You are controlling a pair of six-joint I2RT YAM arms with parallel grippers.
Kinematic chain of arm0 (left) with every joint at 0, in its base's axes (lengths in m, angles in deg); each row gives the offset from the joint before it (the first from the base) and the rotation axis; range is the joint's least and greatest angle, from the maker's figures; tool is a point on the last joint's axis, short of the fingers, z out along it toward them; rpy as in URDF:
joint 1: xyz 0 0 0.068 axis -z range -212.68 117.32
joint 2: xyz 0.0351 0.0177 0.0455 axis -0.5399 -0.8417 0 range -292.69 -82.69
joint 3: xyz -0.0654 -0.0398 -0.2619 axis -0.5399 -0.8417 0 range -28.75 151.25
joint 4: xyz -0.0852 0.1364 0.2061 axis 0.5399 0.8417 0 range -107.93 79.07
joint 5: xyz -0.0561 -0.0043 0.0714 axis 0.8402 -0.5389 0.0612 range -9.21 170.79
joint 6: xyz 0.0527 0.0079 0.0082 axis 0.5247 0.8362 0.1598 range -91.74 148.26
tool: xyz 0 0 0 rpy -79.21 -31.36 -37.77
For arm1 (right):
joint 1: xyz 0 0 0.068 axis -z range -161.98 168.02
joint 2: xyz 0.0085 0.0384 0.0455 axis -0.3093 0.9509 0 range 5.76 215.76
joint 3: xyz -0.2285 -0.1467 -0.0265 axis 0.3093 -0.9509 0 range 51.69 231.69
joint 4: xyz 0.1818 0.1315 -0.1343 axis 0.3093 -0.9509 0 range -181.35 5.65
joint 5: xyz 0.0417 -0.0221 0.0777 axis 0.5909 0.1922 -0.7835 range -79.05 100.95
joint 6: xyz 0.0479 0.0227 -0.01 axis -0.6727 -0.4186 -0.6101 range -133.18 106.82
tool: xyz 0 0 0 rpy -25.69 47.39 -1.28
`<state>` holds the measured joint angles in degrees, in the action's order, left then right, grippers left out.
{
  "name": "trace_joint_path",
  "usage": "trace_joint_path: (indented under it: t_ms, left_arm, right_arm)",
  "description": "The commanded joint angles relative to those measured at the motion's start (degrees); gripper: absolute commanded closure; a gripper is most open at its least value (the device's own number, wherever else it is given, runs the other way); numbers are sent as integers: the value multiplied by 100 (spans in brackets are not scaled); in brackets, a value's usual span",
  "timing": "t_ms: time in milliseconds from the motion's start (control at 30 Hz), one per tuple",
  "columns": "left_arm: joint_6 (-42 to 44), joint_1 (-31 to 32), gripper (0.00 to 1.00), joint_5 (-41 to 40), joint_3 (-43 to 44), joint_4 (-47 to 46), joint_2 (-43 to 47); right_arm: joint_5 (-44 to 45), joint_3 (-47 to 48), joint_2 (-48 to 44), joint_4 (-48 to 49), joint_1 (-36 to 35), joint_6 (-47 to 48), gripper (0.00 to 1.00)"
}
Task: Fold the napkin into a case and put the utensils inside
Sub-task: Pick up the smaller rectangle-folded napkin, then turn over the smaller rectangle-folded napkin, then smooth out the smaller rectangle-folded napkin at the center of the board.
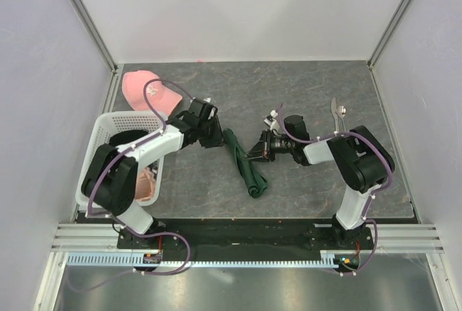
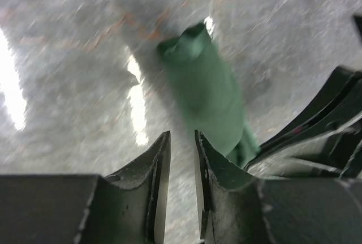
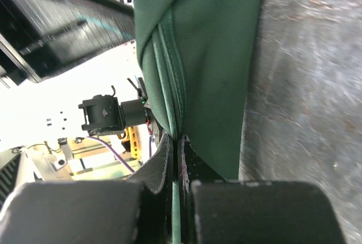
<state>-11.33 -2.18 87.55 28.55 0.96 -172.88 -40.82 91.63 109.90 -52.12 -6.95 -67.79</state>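
The dark green napkin lies mid-table as a narrow, bunched strip running front to back. My right gripper is at its right side and is shut on a cloth edge; in the right wrist view the napkin hangs pinched between the jaws. My left gripper is just left of the strip's far end. Its jaws stand a narrow gap apart with nothing in them, and the napkin lies ahead of them. The two silver utensils lie at the back right.
A pink cap lies at the back left. A white basket holding a black garment stands at the left edge. The right arm shows close beside the left gripper.
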Motion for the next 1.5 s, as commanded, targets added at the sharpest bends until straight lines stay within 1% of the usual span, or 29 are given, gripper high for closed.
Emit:
trace_joint_path:
  t_ms: [0, 200, 233, 400, 433, 500, 600, 633, 700, 733, 767, 800, 833, 867, 900, 933, 967, 1067, 1100, 1133, 1167, 1200, 1233, 1267, 1300, 1400, 1467]
  left_arm:
    - [39, 122, 71, 167, 545, -298, -463]
    - [13, 342, 71, 229, 966, -343, -946]
    - [4, 386, 71, 238, 1002, -343, -1008]
    - [-31, 544, 71, 255, 1327, -369, -1430]
    - [-40, 614, 72, 264, 1371, -369, -1483]
    - [-66, 685, 72, 246, 1547, -378, -1597]
    - [-84, 825, 72, 264, 1828, -387, -1826]
    - [-84, 895, 72, 273, 1890, -378, -1957]
    - [-101, 949, 72, 316, 2092, -378, -2116]
    - [-110, 975, 72, 351, 2162, -369, -2186]
    - [-119, 993, 72, 387, 2302, -369, -2361]
    - [-127, 1010, 72, 431, 2373, -369, -2441]
    - [-119, 1019, 72, 457, 2443, -334, -2503]
    - [-110, 1028, 72, 457, 2575, -308, -2573]
    - [-75, 1028, 72, 431, 2619, -281, -2565]
    - [-49, 1028, 73, 405, 2646, -194, -2521]
    - [4, 1037, 72, 300, 2585, -185, -2355]
    - [39, 1037, 71, 211, 2375, -211, -2099]
    - [66, 1037, 71, 246, 2365, -202, -2055]
    - [83, 1028, 71, 272, 2356, -98, -2038]
    - [83, 1028, 72, 281, 2304, -88, -2020]
    - [75, 1019, 72, 255, 2243, -88, -1959]
    - [57, 1002, 72, 212, 2103, -105, -1941]
    - [57, 976, 72, 229, 2058, -140, -1941]
    - [74, 897, 72, 246, 2040, -158, -2002]
    - [180, 730, 74, 290, 2092, -158, -2229]
    - [285, 668, 74, 378, 2250, -149, -2371]
  right_arm:
    - [-386, -109, 80, 592, 185, -76, 95]
    - [-360, -215, 45, 574, 352, -67, 90]
    - [-352, -259, 28, 557, 379, -50, 87]
    - [-299, -425, -78, 355, 651, 82, 79]
    - [-307, -461, -69, 354, 695, 82, 76]
    - [-290, -583, -87, 389, 801, 117, 75]
    - [-325, -742, -148, 354, 994, 144, 68]
    - [-316, -786, -183, 354, 1064, 135, 63]
    - [-281, -778, -376, -13, 1266, 274, 60]
    - [-151, -743, -464, -250, 1319, 536, 55]
    - [-1, -655, -691, -1235, 1424, 826, 53]
    - [270, -298, -867, -1993, 1468, 1342, 52]
    - [1256, -77, -1069, -2802, 1469, 2235, 46]
    - [1718, 126, -1480, -4097, 1434, 2575, 43]
    - [2123, 432, -1667, -4528, 1434, 2761, 40]
    - [2336, 548, -1817, -4846, 1399, 2989, 37]
    - [2477, 645, -2062, -5275, 1346, 3026, 35]
    - [2496, 717, -2380, -5613, 881, 2921, 35]
    - [2487, 603, -2468, -5613, 732, 2825, 36]
    - [2435, 524, -2608, -5439, 409, 2720, 37]
    - [2330, 410, -2653, -5307, 214, 2414, 39]
    - [2320, 235, -2679, -5201, 21, 2289, 45]
    - [2320, 129, -2766, -4948, -295, 2166, 48]
    - [2320, -125, -2819, -4841, -385, 1921, 51]
    - [2338, -240, -2872, -4744, -438, 1884, 58]
    - [2443, -522, -3031, -4673, -456, 1963, 65]
    - [2487, -636, -2996, -4594, -439, 2015, 67]
